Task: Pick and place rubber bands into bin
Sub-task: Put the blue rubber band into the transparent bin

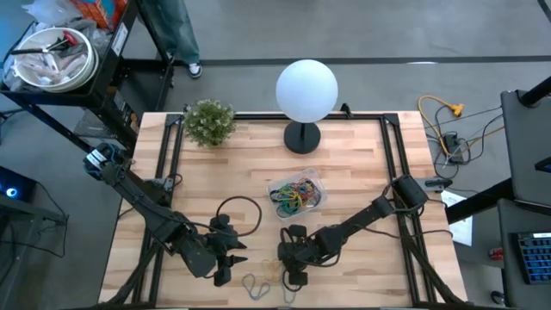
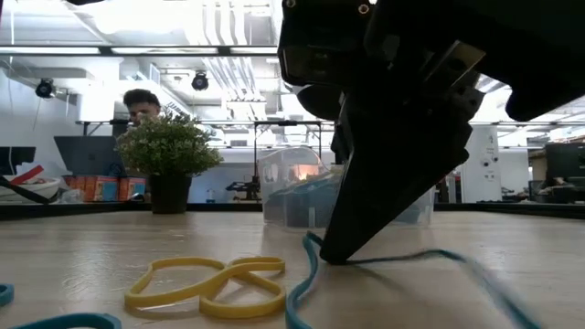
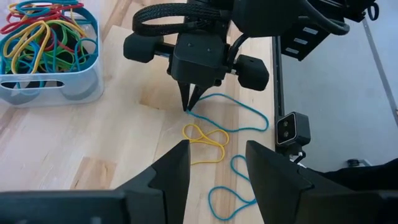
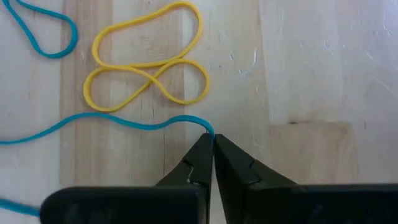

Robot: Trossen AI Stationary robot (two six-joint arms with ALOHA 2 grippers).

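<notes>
Right hand (image 4: 213, 142) closed, tips apparently pinching blue rubber band (image 4: 124, 122), yellow band (image 4: 146, 62) just beyond

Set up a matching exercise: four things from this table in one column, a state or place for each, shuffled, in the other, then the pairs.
1. right gripper
2. left gripper
3. yellow rubber band
4. bin

A. lying loose on the wood
B. jaws open, holding nothing
C. holds many coloured bands
D. jaws shut on a blue rubber band

Pairs: 1-D, 2-B, 3-A, 4-C
</notes>
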